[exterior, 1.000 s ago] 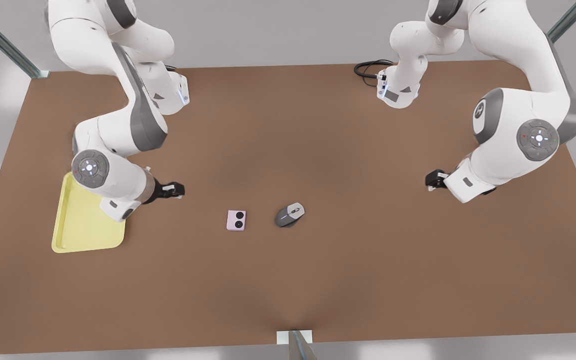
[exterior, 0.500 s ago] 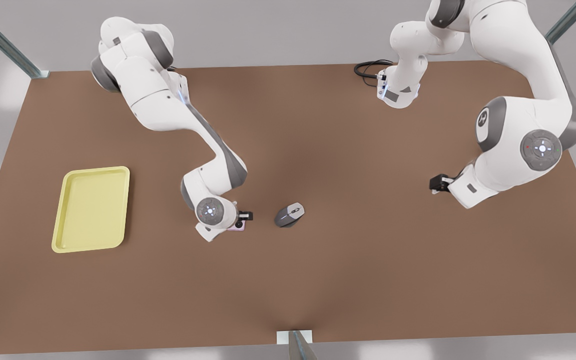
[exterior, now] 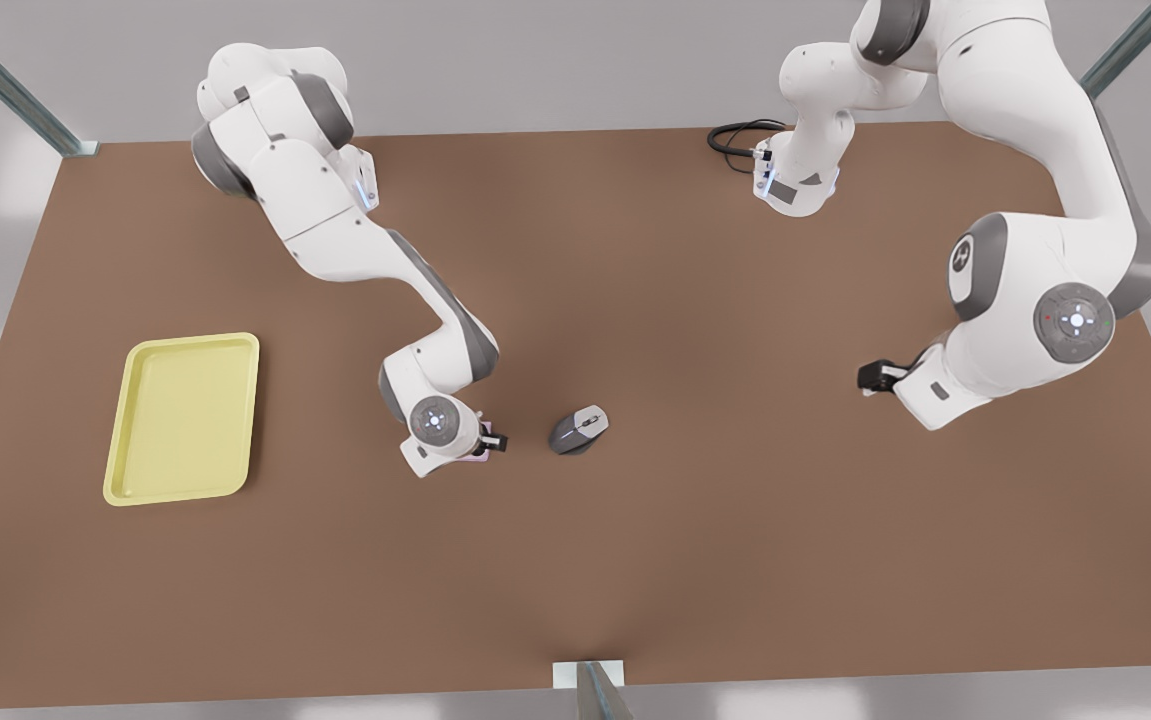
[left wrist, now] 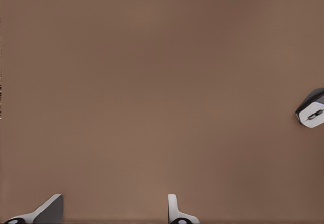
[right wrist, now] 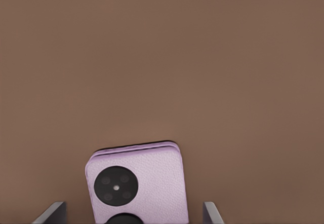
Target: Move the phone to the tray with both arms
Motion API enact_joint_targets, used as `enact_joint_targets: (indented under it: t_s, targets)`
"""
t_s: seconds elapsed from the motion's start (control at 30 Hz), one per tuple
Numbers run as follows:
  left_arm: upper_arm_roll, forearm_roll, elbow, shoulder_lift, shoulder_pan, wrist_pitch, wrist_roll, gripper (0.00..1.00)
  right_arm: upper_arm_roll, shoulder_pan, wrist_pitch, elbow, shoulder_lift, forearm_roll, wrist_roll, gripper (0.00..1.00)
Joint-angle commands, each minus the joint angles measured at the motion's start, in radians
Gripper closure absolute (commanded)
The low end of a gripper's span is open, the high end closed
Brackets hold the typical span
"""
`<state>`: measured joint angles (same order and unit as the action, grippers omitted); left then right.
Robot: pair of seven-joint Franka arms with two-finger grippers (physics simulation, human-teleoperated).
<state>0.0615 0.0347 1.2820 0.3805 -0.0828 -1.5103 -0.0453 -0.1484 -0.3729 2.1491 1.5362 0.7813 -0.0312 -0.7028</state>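
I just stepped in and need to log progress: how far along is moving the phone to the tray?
Early. Done: the right gripper is above the phone, fingers open either side of it. In hand: closing on the phone, which lies on the table. Left: lift and carry to the tray. The left gripper waits, open, apart from the mouse.

Tabletop (exterior: 695,560): plain brown and matte, wide, with straight edges and no markings.
Wall (exterior: 555,60): pale grey and bare, behind the far edge of the tabletop.
Frame struts: grey-green metal bars, one slanting down to the far corner on the front view's left (exterior: 5,85), another at the far corner on the front view's right (exterior: 1125,45).
Bracket (exterior: 590,678): small pale mount with a strut at the middle of the near edge.
Cable (exterior: 735,138): black loop lying by the far edge.
Light: soft, even, with faint shadows on the tabletop.
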Motion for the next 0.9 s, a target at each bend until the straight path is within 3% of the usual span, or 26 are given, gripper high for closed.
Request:
enact_joint_targets:
  t_s: [0.0, 0.87]
  targets:
    - [-0.002, 0.001, -0.001, 0.001, 0.000, -0.002, -0.004, 0.00, 0.000, -0.008, 0.060, 0.004, 0.000, -0.003, -0.032, 0.00]
    - [-0.012, -0.004, 0.000, 0.001, 0.000, 0.007, -0.005, 0.00, 0.007, 0.003, 0.086, 0.035, 0.013, -0.003, 0.235, 0.00]
